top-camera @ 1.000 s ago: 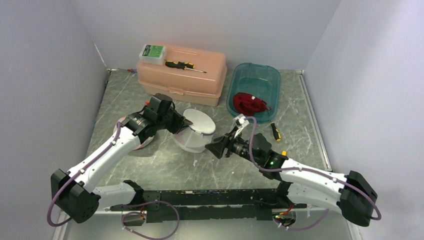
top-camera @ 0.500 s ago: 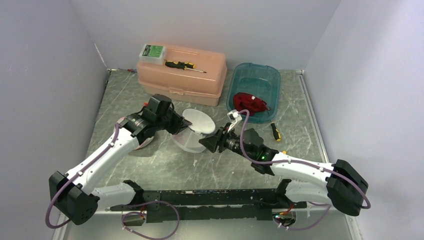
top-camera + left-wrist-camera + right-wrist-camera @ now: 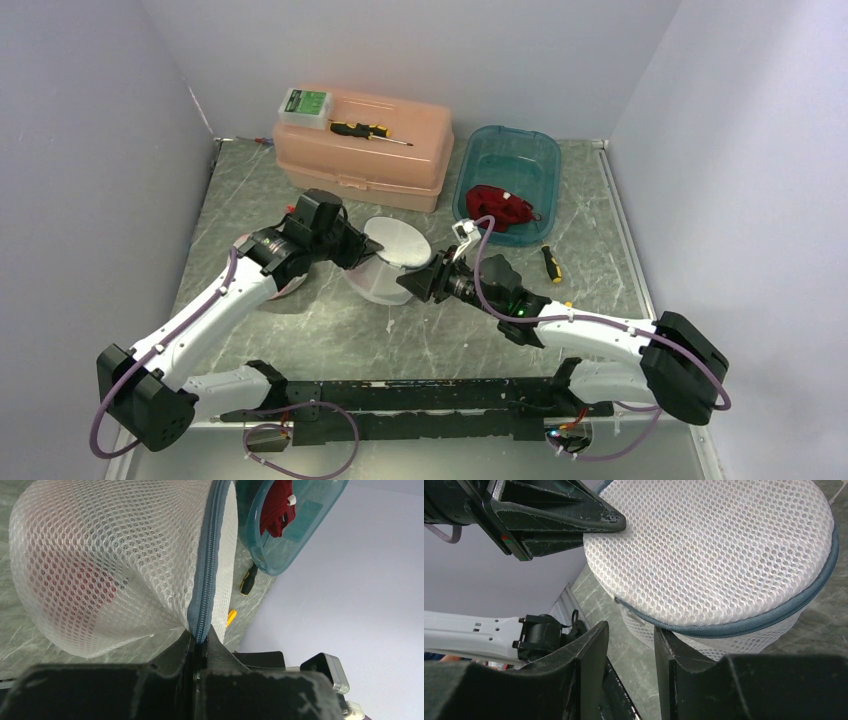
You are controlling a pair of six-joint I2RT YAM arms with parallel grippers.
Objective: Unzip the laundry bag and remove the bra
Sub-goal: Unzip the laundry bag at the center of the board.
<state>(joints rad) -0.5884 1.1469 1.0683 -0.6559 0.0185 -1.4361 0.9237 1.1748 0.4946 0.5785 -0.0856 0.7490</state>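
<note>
Nearest you, from overhead, both arms reach in from the near edge of the table (image 3: 300, 330) and meet at the laundry bag (image 3: 390, 262), a white mesh drum lying mid-table. Your left gripper (image 3: 358, 247) presses in from the bag's left and your right gripper (image 3: 418, 283) from its right. Only the wrist cameras tell you what the jaws are doing. The left wrist view shows the left gripper (image 3: 199, 642) clenched tight on the grey-blue zipper (image 3: 207, 565) where the seam runs down between its fingers. The same view shows the bra (image 3: 75, 585) as a red patch behind the mesh, inside the bag, which the top camera does not reveal. The right wrist view shows the right gripper (image 3: 630, 630) with jaws apart and nothing pinched between them. The bag's zipped rim sits just above its right finger; you cannot tell whether they touch. Beyond the bag, a small screwdriver (image 3: 551, 264) lies on the table to the right. Farther back stands a teal tub (image 3: 520, 150) holding a red cloth (image 3: 500, 207). At the far edge sits a peach toolbox (image 3: 380, 165) carrying a screwdriver (image 3: 370, 130) and a green box (image 3: 305, 104)
</note>
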